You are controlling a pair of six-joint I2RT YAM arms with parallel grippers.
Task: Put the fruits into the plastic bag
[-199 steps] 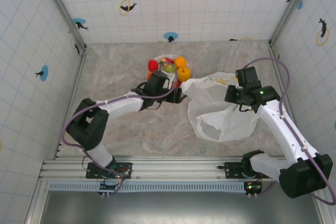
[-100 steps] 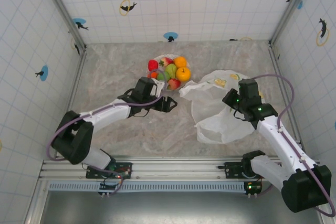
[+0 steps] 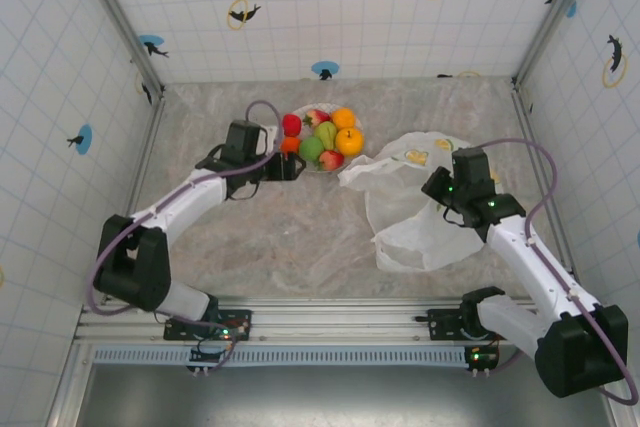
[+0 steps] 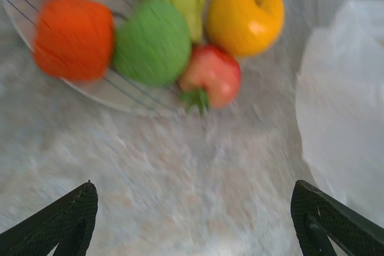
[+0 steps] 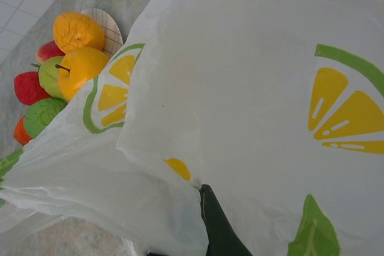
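The fruits (image 3: pixel 322 137) are piled on the plate (image 4: pixel 114 91), the left gripper (image 3: pixel 287 169) is held near them with jaws wide open and empty, and the plastic bag (image 3: pixel 425 217) beside them is pinched by the right gripper (image 3: pixel 438 189).

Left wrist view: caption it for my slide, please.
Open left gripper hovers short of the plate of toy fruits, plastic bag at right.

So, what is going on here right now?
The fruits lie piled on the plate, and they must go into the plastic bag. The right gripper pinches the bag's edge, with the bag crumpled on the table. The left gripper hovers open and empty beside the plate, pointing at the fruits. Nothing is picked up yet.
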